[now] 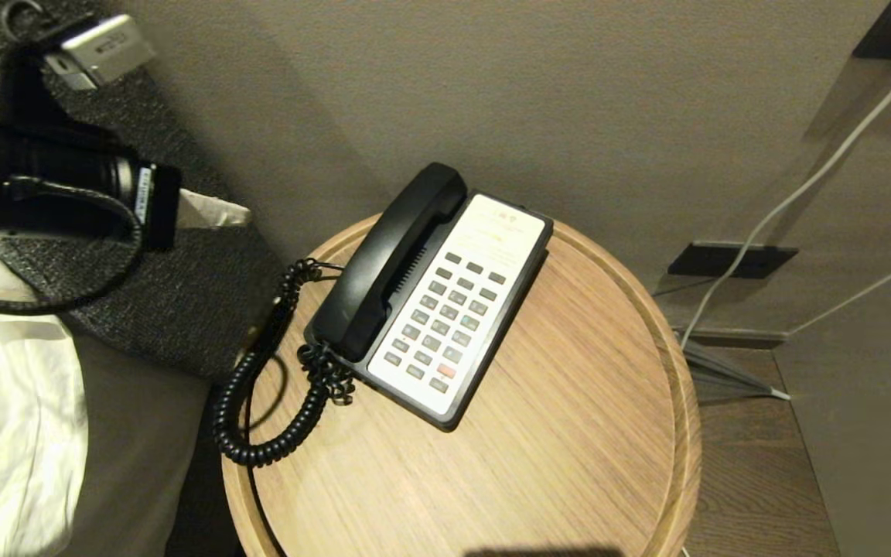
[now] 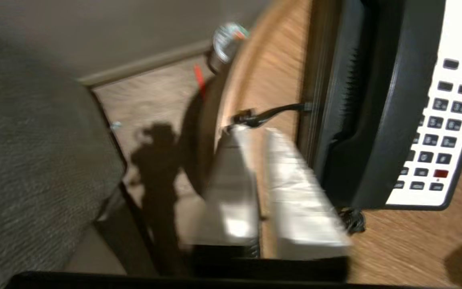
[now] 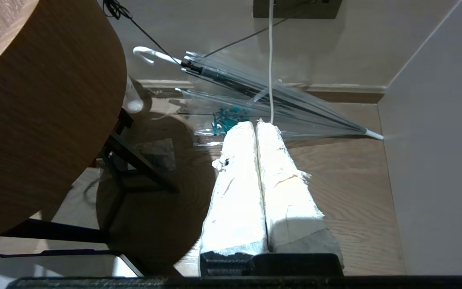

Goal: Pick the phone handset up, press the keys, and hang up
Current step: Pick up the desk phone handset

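Note:
The phone handset (image 1: 387, 263) lies in its cradle on the left side of the black-and-white phone base (image 1: 492, 232), on a round wooden table (image 1: 569, 464). Its coiled cord (image 1: 260, 402) loops over the table's left rim. The keys (image 1: 445, 321) form a grid on the white faceplate, with one red key (image 1: 446, 370). My left arm (image 1: 51, 186) is at the upper left, off the table. My left gripper (image 2: 255, 130) hovers just outside the table's rim beside the phone handset (image 2: 379, 120), fingers a narrow gap apart and empty. The keys (image 2: 441, 132) lie beyond. My right gripper (image 3: 257, 124) hangs shut over the floor.
A grey upholstered panel (image 1: 182, 294) and white bedding (image 1: 12, 418) stand left of the table. A wall runs close behind the phone. A white cable (image 1: 786, 201) hangs at the right. A clear umbrella (image 3: 263, 92) lies on the floor by the wall.

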